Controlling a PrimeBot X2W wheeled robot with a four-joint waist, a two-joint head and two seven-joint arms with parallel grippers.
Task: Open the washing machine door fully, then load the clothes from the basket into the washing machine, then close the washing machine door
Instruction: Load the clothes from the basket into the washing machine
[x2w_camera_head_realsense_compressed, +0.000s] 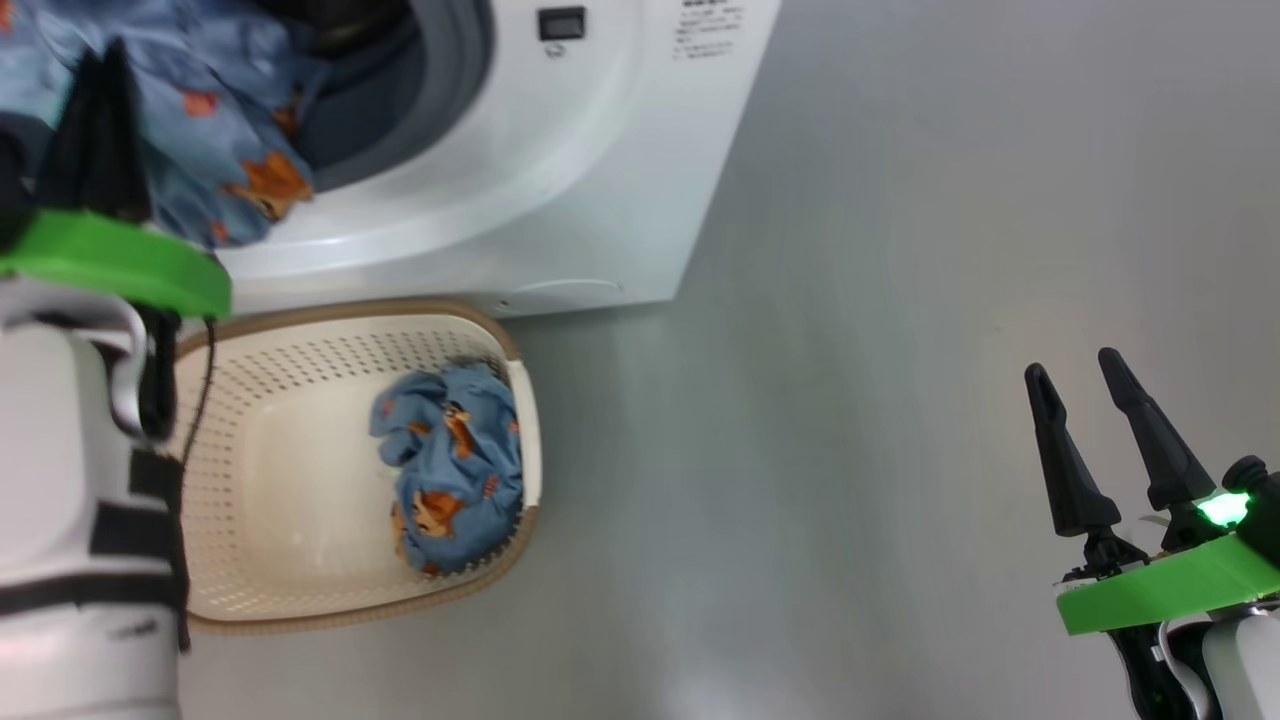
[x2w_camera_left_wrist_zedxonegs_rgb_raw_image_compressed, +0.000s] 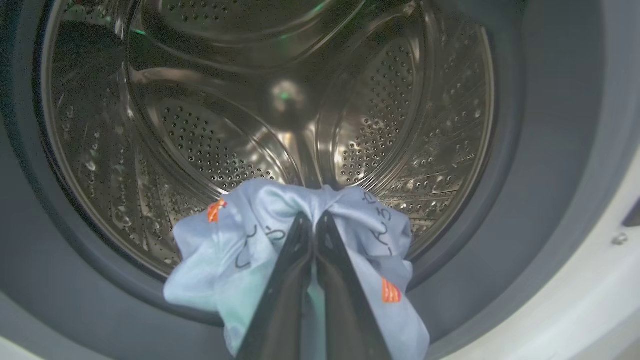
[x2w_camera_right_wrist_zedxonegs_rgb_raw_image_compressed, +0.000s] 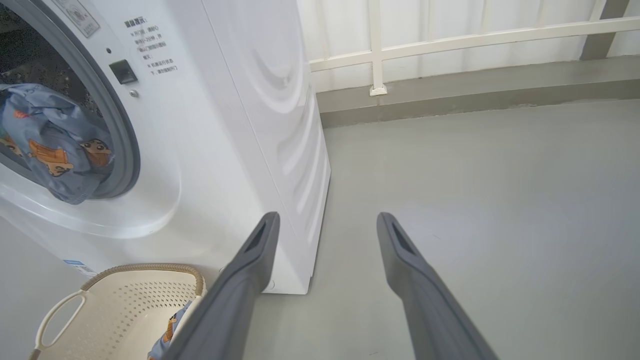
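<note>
My left gripper (x2w_camera_left_wrist_zedxonegs_rgb_raw_image_compressed: 314, 216) is shut on a light-blue garment (x2w_camera_left_wrist_zedxonegs_rgb_raw_image_compressed: 240, 240), one of the clothes, held at the mouth of the washing machine (x2w_camera_head_realsense_compressed: 520, 190), in front of the steel drum (x2w_camera_left_wrist_zedxonegs_rgb_raw_image_compressed: 225, 125). In the head view that garment (x2w_camera_head_realsense_compressed: 215, 130) hangs over the grey gasket (x2w_camera_head_realsense_compressed: 455, 60) beside the left gripper (x2w_camera_head_realsense_compressed: 100, 60). Another of the clothes (x2w_camera_head_realsense_compressed: 455, 470) lies in the right end of the cream basket (x2w_camera_head_realsense_compressed: 300, 560) on the floor before the machine. My right gripper (x2w_camera_head_realsense_compressed: 1075, 370) stands open over bare floor at the lower right. The washing machine door is out of view.
Grey floor (x2w_camera_head_realsense_compressed: 850, 400) spreads to the right of the machine. In the right wrist view a white railing (x2w_camera_right_wrist_zedxonegs_rgb_raw_image_compressed: 450, 40) and a low kerb (x2w_camera_right_wrist_zedxonegs_rgb_raw_image_compressed: 475, 95) run behind the machine (x2w_camera_right_wrist_zedxonegs_rgb_raw_image_compressed: 240, 125), and the basket (x2w_camera_right_wrist_zedxonegs_rgb_raw_image_compressed: 125, 310) sits at its foot.
</note>
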